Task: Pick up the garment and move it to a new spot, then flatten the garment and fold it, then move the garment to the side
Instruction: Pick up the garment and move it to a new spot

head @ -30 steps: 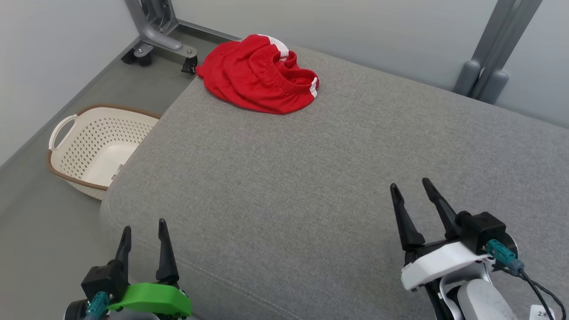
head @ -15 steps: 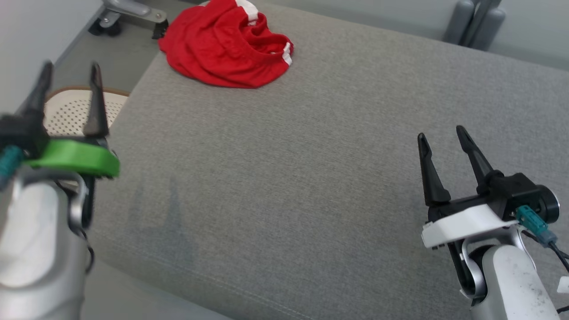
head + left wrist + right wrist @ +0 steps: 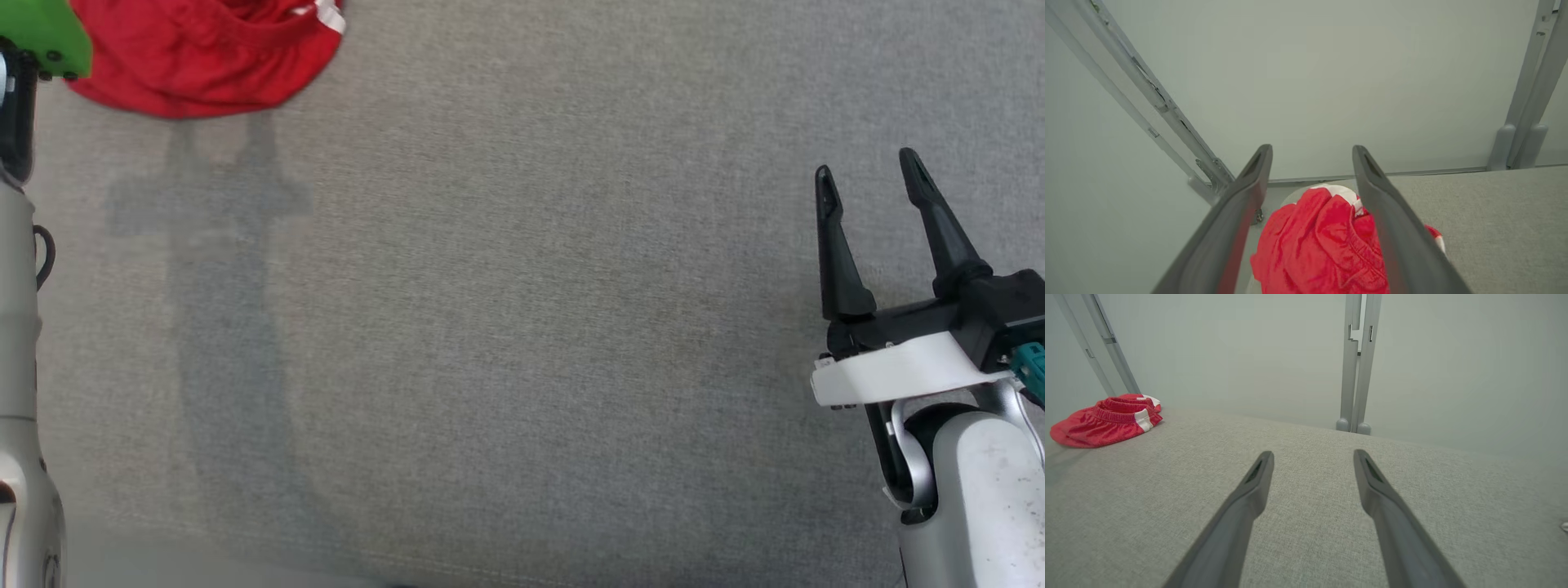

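Grey bench [image 3: 522, 327]: red garment [image 3: 1323, 245] bunched at far left corner, likely light, limp; grab waistband. Left gripper [image 3: 1312, 151] spread, aimed at it; right gripper [image 3: 867, 163] spread, empty.

- A broad grey upholstered surface of woven fabric [image 3: 522, 327] lay flat under soft, even light.
- A plain pale grey-green wall [image 3: 1249, 355] rose behind the surface's far edge.
- A doubled upright grey metal post [image 3: 1357, 375] stood at that far edge, against the wall.
- A slanted grey metal strut [image 3: 1163, 118] leaned beyond the surface's far corner.
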`<state>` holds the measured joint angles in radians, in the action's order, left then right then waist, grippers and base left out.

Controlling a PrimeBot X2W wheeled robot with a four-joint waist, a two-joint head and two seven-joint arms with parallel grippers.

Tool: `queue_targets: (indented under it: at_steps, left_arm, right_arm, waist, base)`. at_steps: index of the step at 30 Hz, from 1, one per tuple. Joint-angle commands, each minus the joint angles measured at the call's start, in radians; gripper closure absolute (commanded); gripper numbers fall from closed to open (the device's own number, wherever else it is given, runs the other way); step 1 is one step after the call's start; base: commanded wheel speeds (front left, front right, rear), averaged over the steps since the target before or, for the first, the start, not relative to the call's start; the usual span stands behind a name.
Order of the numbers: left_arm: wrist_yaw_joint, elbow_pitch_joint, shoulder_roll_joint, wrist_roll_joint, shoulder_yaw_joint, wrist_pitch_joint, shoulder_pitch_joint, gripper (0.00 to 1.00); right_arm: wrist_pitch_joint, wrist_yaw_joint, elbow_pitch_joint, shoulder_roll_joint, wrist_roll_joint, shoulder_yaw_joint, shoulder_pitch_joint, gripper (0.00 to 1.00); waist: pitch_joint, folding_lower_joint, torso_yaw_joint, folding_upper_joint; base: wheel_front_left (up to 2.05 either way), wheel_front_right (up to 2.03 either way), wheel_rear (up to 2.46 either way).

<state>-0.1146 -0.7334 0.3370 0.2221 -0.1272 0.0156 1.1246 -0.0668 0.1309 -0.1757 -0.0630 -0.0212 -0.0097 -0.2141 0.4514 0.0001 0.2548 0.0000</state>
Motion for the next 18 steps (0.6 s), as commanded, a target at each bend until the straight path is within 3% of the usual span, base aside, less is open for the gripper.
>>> queue_targets:
  at_steps: [1, 8, 16, 17, 18]
  left_arm:
    - [-0.005, -0.043, -0.003, 0.004, -0.006, -0.026, 0.021, 0.0]
    - [-0.016, -0.213, -0.005, 0.066, -0.043, -0.178, 0.065, 0.0]
    - [-0.016, -0.313, 0.001, 0.118, -0.038, -0.21, 0.074, 0.03]
    - [-0.016, -0.325, 0.002, 0.119, -0.039, -0.211, 0.074, 0.39]
    - [-0.016, -0.331, 0.002, 0.119, -0.041, -0.206, 0.073, 0.58]
  right_arm:
    - [0.002, 0.0, -0.017, -0.003, -0.003, 0.001, -0.022, 0.0]
    - [0.003, 0.0, -0.069, -0.001, -0.006, -0.006, -0.014, 0.0]
    - [0.01, 0.0, -0.107, 0.001, -0.012, 0.008, -0.02, 0.0]
    - [0.011, 0.0, -0.11, 0.001, -0.012, 0.007, -0.019, 0.0]
    - [0.011, 0.0, -0.111, 0.001, -0.012, 0.006, -0.018, 0.0]
  waist:
    - [0.146, -0.0001, -0.131, 0.0]
    - [0.182, -0.0001, -0.151, 0.0]
    - [0.186, -0.0001, -0.156, 0.0]
    - [0.186, -0.0001, -0.155, 0.0]
    - [0.185, -0.0001, -0.154, 0.0]
  base:
    - [0.0, 0.0, 0.0]
    - [0.0, 0.0, 0.0]
    - [0.0, 0.0, 0.0]
    - [0.0, 0.0, 0.0]
    - [0.0, 0.0, 0.0]
